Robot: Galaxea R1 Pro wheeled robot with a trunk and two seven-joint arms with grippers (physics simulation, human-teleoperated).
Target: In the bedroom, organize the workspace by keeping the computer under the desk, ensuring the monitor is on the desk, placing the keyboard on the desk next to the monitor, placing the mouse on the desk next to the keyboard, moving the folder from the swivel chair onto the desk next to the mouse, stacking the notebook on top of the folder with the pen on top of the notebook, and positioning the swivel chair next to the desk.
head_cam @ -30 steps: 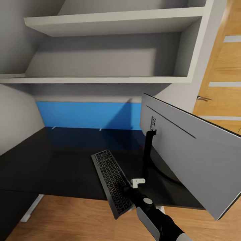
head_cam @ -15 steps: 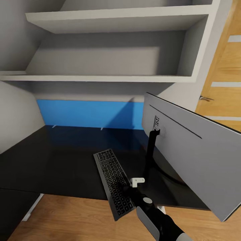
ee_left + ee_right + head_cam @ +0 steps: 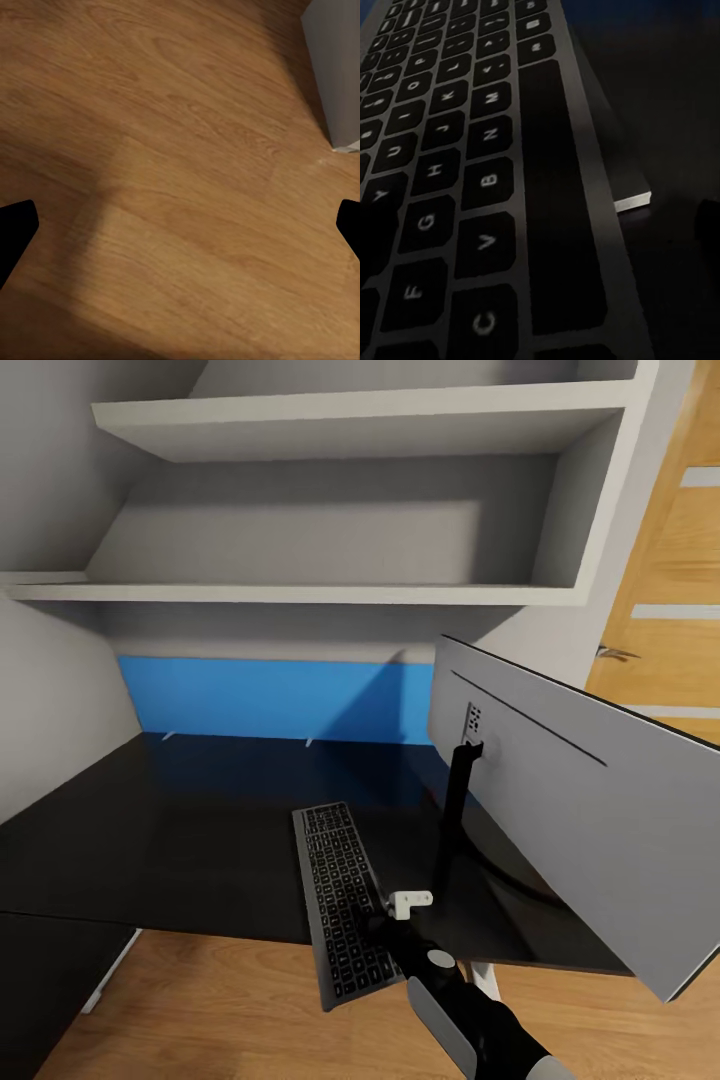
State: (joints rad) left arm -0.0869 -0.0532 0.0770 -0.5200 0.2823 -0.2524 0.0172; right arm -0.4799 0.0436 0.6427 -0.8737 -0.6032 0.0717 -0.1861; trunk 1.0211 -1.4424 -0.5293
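Note:
A dark keyboard lies lengthwise on the black desk, its near end past the desk's front edge. My right gripper sits at the keyboard's right edge near that end, open over it. In the right wrist view the keys show from very close, with one dark fingertip beside the edge. The monitor stands on the desk to the right, its grey back and black stand toward me. My left gripper hangs open over the wooden floor.
Grey wall shelves hang over the desk, above a blue back panel. A wooden door is at the right. A white desk leg meets the floor at lower left. A grey object's corner stands on the floor.
The view has shifted a little. The keyboard has turned under my right gripper: its far end swung toward the monitor, its near end toward the left.

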